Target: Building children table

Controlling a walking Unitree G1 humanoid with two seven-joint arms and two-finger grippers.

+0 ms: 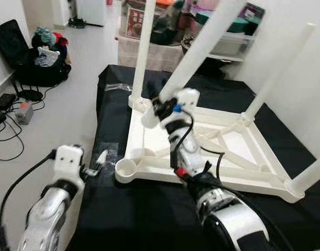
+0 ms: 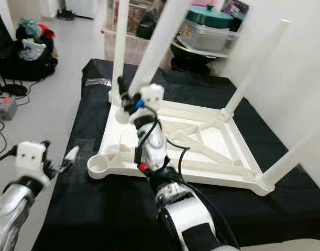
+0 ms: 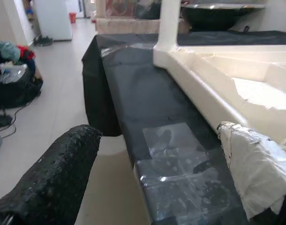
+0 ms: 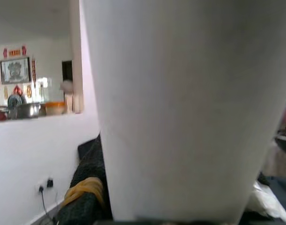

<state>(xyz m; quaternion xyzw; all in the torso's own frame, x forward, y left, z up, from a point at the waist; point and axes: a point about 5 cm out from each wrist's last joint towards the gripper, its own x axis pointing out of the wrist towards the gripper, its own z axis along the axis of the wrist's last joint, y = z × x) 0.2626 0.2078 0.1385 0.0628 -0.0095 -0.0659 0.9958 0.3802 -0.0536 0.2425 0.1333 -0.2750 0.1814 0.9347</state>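
**Last leg held above the open corner socket**

Left eye view: the white table top (image 1: pixel 201 151) lies upside down on a black cloth (image 1: pixel 118 209). Three legs stand in their corners. The right gripper (image 1: pixel 158 106) is closed on the lower end of the fourth leg (image 1: pixel 201 47), which tilts up and away over the frame. The empty socket (image 1: pixel 127 167) sits at the near left corner. The left gripper (image 1: pixel 97 168) hovers at the cloth's edge, just beside that socket.

Right eye view: the same layout; the held leg's foot is well above the socket.

Left wrist view: two fingers (image 3: pixel 49 178) stand apart, holding nothing, near the frame's rim.

Right wrist view: the leg's white shaft sits right before the lens.

To do this well, I judge the leg should be brought upright first, then lowered straight over the socket.
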